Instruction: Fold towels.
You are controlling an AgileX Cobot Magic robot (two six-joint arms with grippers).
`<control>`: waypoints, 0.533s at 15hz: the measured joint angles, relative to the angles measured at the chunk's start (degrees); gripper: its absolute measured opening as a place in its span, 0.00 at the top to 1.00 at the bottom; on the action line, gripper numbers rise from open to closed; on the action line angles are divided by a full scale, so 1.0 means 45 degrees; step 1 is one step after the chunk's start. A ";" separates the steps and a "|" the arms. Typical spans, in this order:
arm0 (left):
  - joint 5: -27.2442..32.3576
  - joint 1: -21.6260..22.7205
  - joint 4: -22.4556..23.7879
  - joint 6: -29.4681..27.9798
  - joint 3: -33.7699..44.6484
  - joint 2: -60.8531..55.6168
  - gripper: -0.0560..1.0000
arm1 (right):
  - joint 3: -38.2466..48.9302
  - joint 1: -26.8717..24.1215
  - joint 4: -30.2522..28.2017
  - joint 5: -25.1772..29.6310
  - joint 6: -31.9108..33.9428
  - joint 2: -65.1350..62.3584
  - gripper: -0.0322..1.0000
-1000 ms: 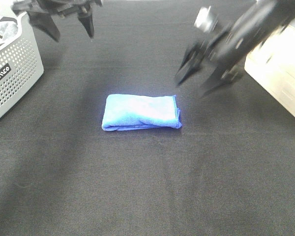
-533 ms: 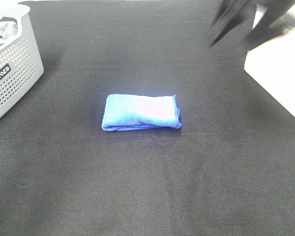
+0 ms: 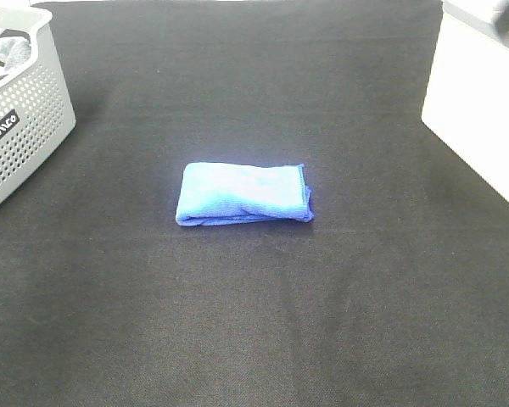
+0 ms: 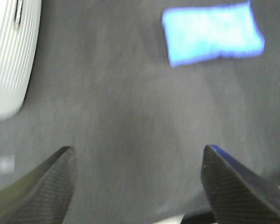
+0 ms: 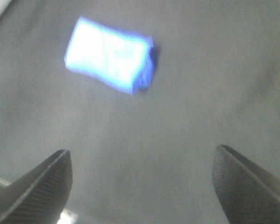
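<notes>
Towel (image 3: 243,194), bright blue and already folded into a compact rectangle, lies on the black table cover (image 3: 263,322) around the middle of the surface, its long axis running left to right, with a stitched hem visible along its right end. A grey perforated basket (image 3: 21,127) sits well apart at the far left, and a white surface (image 3: 479,110) borders the table on the right. Only a bit of the right arm shows in the high view, so the towel lies well apart from both, and I cannot tell which is nearer. The left gripper (image 4: 137,179) hangs above bare cloth with its jaws spread wide and empty, the towel ahead of it. The right gripper (image 5: 142,179) likewise stands wide open, holding nothing. To my eye the folding looks finished.
</notes>
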 joint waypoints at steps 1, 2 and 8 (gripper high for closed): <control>0.0025 0.0000 0.0000 0.0000 0.0573 -0.0738 0.27 | 0.0560 0.0000 -0.0115 0.0000 0.0000 -0.0573 0.22; 0.0025 0.0000 0.0000 0.0000 0.1668 -0.2063 0.27 | 0.1630 0.0000 -0.0229 0.0013 0.0000 -0.1617 0.22; 0.0051 0.0000 0.0115 0.0713 0.5933 -1.0237 0.27 | 0.7639 0.0000 -0.0509 -0.0267 -0.0076 -0.8722 0.22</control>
